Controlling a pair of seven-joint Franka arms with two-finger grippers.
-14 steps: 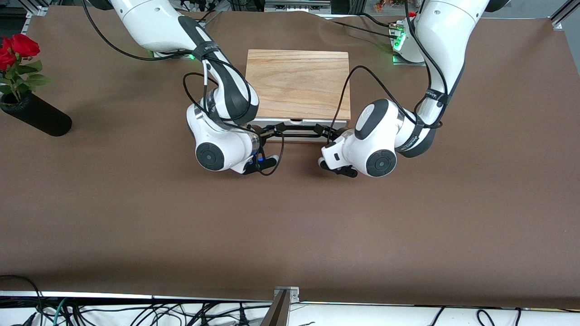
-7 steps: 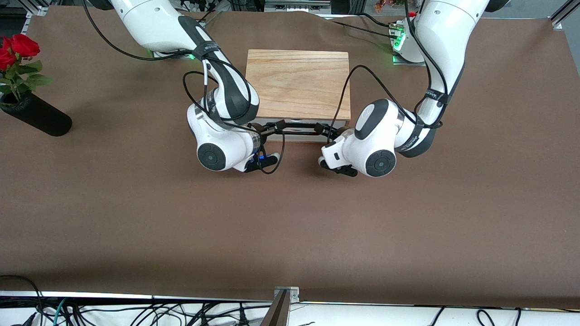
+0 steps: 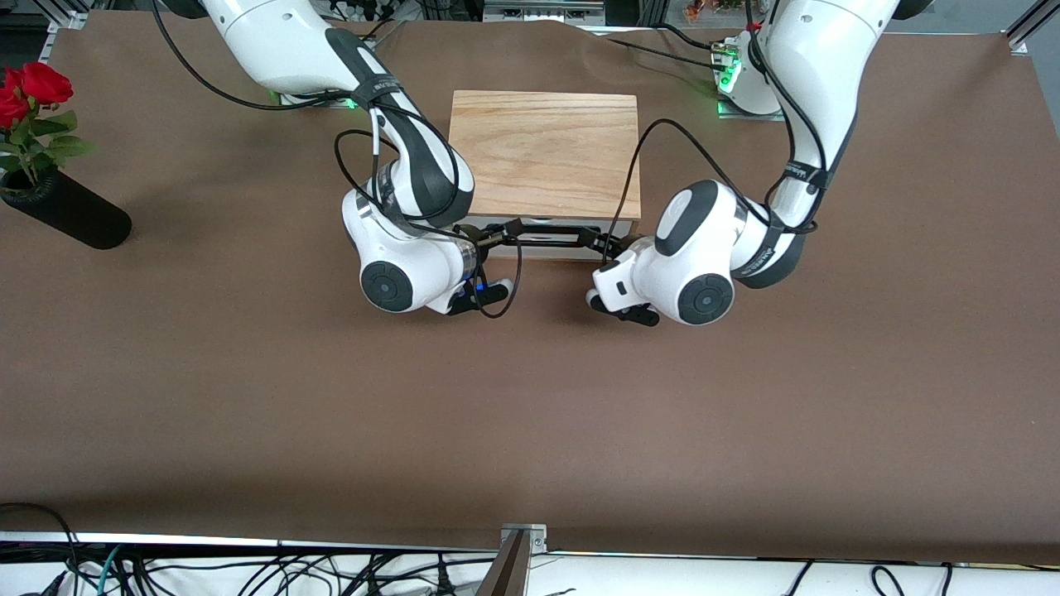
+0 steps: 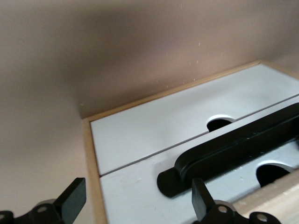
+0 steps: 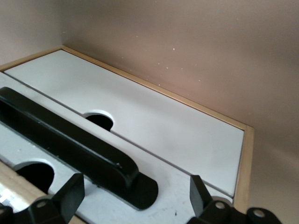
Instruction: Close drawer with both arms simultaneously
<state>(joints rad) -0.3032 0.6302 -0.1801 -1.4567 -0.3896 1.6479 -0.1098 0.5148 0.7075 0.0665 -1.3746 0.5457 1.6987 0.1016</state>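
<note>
Both sets of jaws stand wide apart, holding nothing. The left gripper (image 4: 135,203) and the right gripper (image 5: 133,198) sit at either end of the long black bar handle (image 3: 546,237) on the white-fronted, light-wood drawer (image 3: 551,245). That front looks flush with the light oak box (image 3: 545,153), so the closing seems done; only withdrawing both arms appears left.
</note>
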